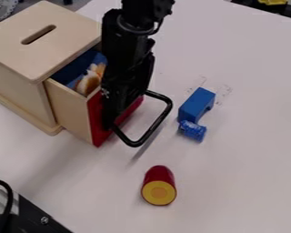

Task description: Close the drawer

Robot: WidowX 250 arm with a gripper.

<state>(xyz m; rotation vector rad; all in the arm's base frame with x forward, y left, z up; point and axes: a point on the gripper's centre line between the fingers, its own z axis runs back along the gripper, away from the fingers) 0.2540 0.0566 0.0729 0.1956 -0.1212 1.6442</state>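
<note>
- Housing the drawer (70,108), the wooden box (15,46) sits view-left.
- Drawer's open, sliding axis running back leftward into it: that's the likely push.
- Black handle (154,125) juts rightward off the red front (96,122).
- Fingers (109,121) right by that front, drawer to their left; apart or together, can't tell.

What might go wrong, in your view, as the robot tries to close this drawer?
The gripper is down at the red front of the open drawer, right by the black handle, so it might snag on that loop. The wooden box stands on the tabletop with no visible fastening, so a push might slide or turn it. The bread-like item inside might catch under the box's edge if it sits too high.
</note>
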